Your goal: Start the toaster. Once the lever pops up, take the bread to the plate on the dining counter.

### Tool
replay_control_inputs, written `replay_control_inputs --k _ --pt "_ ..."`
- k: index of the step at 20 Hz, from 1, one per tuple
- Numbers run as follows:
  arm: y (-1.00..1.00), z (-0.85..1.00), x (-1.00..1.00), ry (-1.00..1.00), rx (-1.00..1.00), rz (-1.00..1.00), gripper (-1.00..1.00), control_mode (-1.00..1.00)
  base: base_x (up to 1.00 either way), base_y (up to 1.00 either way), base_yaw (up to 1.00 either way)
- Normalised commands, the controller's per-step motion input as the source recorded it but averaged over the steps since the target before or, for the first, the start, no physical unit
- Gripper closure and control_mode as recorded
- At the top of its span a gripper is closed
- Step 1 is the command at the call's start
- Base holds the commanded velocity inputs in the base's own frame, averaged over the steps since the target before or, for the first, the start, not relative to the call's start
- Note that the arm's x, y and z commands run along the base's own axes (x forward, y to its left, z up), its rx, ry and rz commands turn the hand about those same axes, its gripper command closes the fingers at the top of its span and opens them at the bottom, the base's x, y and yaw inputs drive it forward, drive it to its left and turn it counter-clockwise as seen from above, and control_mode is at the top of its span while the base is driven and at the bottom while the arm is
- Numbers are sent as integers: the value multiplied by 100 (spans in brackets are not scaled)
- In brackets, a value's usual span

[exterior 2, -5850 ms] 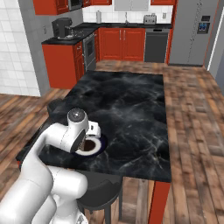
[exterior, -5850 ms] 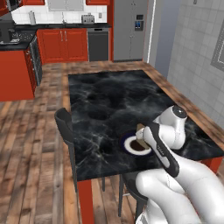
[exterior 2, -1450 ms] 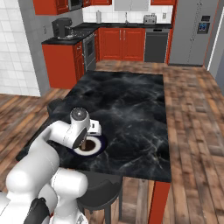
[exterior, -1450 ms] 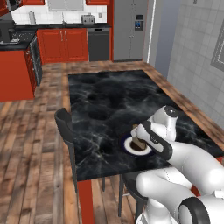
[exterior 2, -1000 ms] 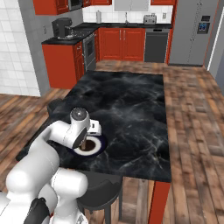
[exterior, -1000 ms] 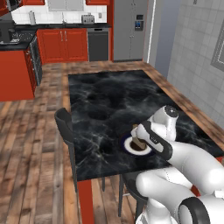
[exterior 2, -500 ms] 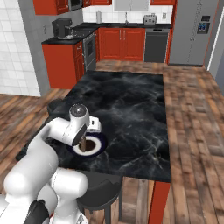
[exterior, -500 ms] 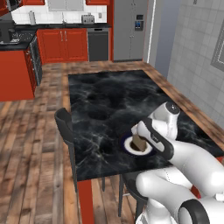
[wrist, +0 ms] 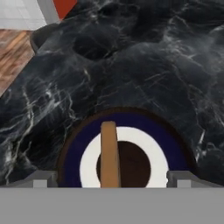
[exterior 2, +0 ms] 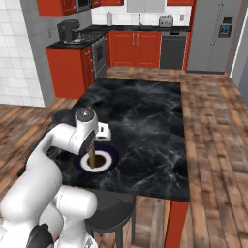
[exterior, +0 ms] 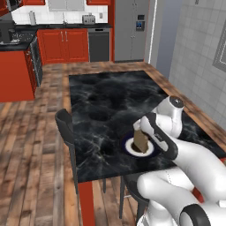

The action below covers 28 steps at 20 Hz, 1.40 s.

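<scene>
The bread (wrist: 108,148) stands on edge on the plate (wrist: 144,122), a thin brown slice seen end-on between my two wide-apart fingertips, touching neither. My gripper (wrist: 111,177) is open just above it. From the base, the gripper (exterior: 142,133) hangs over the bread (exterior: 141,141) and the blue-rimmed plate (exterior: 129,150), near the front edge of the dining counter (exterior: 106,101). The other side shows the same gripper (exterior 2: 93,145), bread (exterior 2: 92,156), plate (exterior 2: 109,157) and counter (exterior 2: 145,111). The toaster (exterior: 88,19) sits far off on the kitchen worktop.
A black chair (exterior: 64,126) stands at the counter's left side and a dark stool (exterior 2: 109,213) sits under its near edge. Red cabinets (exterior: 64,44) and a grey fridge (exterior: 130,28) line the far wall. The marble beyond the plate is bare.
My hand has risen slightly above the plate. The bread stays standing on the plate.
</scene>
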Motion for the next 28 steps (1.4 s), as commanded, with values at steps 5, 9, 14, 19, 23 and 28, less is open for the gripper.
replay_control_inputs --k 5,9,14,19,23,28 --pt "0 52 -47 6 0 -1 -100 -100 0 0 0" --pt "0 50 -63 8 0 -6 -100 -100 0 0 0" --pt "0 44 -77 3 0 -11 -100 -100 0 0 0" --pt "-1 43 -71 0 -3 -6 -100 -100 0 0 0" --pt "-3 46 -62 0 -5 -3 -100 -100 0 0 0" --pt "-11 42 -68 0 -3 0 -100 -100 0 0 0"
